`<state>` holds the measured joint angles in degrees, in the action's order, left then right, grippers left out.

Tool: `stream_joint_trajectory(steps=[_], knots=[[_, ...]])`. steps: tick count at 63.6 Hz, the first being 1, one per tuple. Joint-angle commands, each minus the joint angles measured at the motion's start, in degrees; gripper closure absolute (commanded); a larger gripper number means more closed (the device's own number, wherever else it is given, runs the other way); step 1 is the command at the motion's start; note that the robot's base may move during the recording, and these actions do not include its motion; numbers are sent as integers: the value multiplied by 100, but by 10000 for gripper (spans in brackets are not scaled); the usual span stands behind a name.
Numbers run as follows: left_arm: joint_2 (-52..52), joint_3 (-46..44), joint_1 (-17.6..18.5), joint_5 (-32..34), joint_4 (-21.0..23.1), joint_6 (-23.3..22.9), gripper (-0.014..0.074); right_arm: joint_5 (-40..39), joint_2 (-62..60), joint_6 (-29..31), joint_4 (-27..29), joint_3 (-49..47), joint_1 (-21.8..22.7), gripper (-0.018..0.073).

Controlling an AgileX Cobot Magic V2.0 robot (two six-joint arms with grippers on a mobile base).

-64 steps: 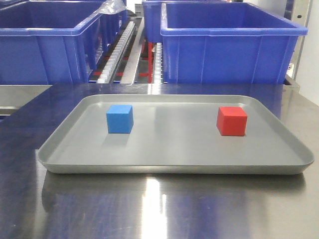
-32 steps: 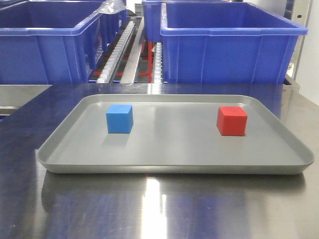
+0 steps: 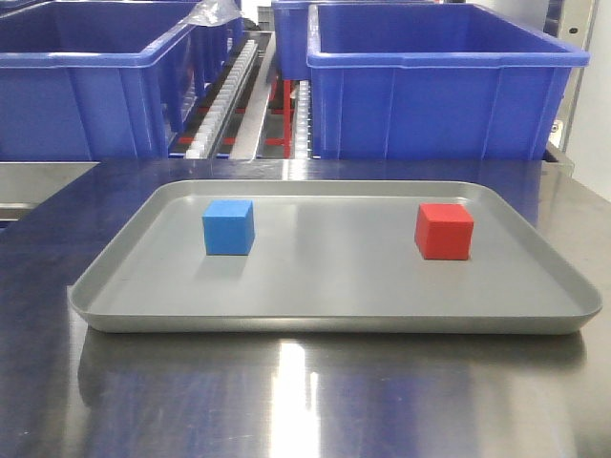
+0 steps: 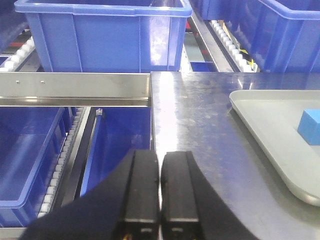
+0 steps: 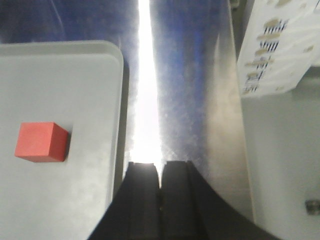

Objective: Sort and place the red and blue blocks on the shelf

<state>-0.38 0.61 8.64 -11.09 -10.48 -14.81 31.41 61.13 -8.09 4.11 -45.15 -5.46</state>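
Both hands were pressed shut and empty: the left hand (image 4: 160, 159) over the left edge of the shiny steel desk (image 3: 305, 401), the right hand (image 5: 160, 170) just off the right edge of the shallow grey tray (image 3: 334, 322). In the tray sat the small blue cube (image 3: 228, 227), left, and the small red cube (image 3: 444, 231), right. Beyond, large blue plastic bins (image 3: 439, 86) crowded the metal roller-track shelf (image 3: 227, 95); a cube set on the rollers might roll or drop between them.
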Motion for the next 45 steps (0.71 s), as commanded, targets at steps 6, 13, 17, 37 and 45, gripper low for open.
stream_joint_trajectory(steps=[6, 13, 17, 37, 45], knots=[[-121, 156, 40, 463, -9, -13, 472, -64, 192, 29, 323, -413, 3, 497], [-121, 156, 40, 463, -9, -13, 472, 58, 305, 34, 337, -528, 3, 462], [-121, 156, 40, 463, -9, -13, 472, 145, 355, 34, 337, -592, 3, 383], [-121, 156, 40, 463, -9, -13, 472, 303, 378, 34, 337, -628, 3, 214], [-121, 156, 40, 463, -9, -13, 472, 463, 378, 34, 337, -628, 3, 214]])
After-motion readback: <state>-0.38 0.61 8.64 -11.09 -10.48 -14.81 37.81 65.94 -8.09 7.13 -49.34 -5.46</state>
